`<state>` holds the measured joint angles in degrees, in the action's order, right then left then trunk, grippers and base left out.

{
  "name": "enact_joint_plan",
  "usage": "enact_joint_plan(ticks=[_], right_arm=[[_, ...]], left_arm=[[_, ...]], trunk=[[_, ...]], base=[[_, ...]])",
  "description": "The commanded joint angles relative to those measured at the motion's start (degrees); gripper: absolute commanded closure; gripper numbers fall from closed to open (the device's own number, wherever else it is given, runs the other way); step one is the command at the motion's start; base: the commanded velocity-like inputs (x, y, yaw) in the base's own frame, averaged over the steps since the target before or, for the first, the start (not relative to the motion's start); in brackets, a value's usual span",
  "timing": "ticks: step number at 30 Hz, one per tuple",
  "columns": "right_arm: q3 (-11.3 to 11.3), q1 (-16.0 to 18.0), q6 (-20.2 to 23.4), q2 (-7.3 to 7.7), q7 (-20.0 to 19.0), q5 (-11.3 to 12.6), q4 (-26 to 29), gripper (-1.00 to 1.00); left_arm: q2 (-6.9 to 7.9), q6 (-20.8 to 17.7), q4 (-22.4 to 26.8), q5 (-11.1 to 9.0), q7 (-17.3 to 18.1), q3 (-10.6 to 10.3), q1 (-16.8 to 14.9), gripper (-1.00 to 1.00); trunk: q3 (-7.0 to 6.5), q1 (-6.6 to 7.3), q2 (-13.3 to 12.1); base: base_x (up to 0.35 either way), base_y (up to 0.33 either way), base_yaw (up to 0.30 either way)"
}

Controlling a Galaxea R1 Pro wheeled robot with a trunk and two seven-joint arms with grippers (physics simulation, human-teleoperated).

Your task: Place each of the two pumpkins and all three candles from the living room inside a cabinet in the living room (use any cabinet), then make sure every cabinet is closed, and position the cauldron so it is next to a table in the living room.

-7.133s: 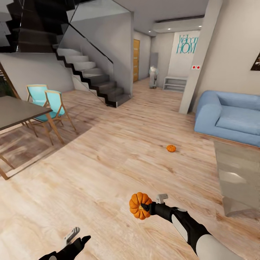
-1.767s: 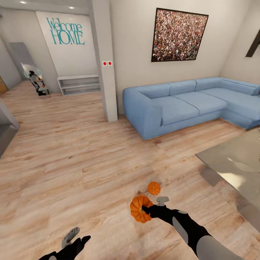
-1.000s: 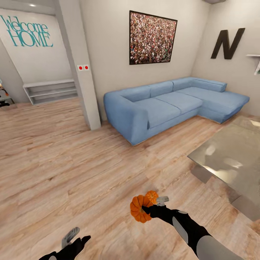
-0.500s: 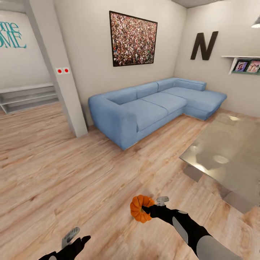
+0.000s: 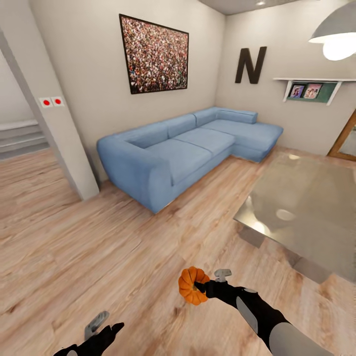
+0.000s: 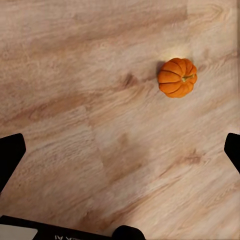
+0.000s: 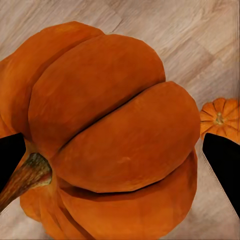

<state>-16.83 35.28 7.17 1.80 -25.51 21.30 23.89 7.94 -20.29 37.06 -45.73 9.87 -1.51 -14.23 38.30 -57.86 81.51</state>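
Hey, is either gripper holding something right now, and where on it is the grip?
The right gripper holds a pumpkin by its ribbed sides, near the stem. The left gripper is open and holds nothing.

Sofa [image 5: 178, 153] ahead by back wall, table [image 5: 306, 207] to its right, held pumpkin [image 5: 192, 286] in front, above floor.

black hands [image 5: 200, 287], black fingers [image 5: 222, 272], black forearm sleeve, pale grey upper arm

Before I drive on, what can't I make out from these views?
- Second pumpkin: in the head view, hidden behind the held pumpkin.
- Glass table: far side cut by the head view's right edge.
- Right tool: only one fingertip shows in the head view.
- Shelf photos: too small.
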Motion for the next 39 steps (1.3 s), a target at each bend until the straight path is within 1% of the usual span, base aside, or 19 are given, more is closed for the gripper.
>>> enact_joint_plan(ticks=[1,11,31,39], right_arm=[[-0.2,0.0,0.4,0.04,0.0,0.8,0.1,1.0],[-0.2,0.0,0.4,0.04,0.0,0.8,0.1,1.0],[-0.2,0.0,0.4,0.04,0.0,0.8,0.1,1.0],[-0.2,0.0,0.4,0.06,0.0,0.8,0.1,1.0]], left_arm=[[0.06,-0.2,0.0,-0.5,0.0,-0.1,0.0,-1.0],[0.14,-0.2,0.0,-0.5,0.0,-0.1,0.0,-1.0],[0.14,-0.2,0.0,-0.5,0.4,-0.1,0.0,-1.0],[0.14,-0.2,0.0,-0.5,0.5,-0.1,0.0,-1.0]], trunk=[[0.01,-0.02,0.0],[-0.31,-0.02,0.0],[-0.96,-0.02,0.0],[-1.22,-0.02,0.0]], base=[[0.231,0.202,-0.264],[0.208,0.248,-0.264],[0.099,0.309,-0.264],[0.198,0.167,-0.264]])
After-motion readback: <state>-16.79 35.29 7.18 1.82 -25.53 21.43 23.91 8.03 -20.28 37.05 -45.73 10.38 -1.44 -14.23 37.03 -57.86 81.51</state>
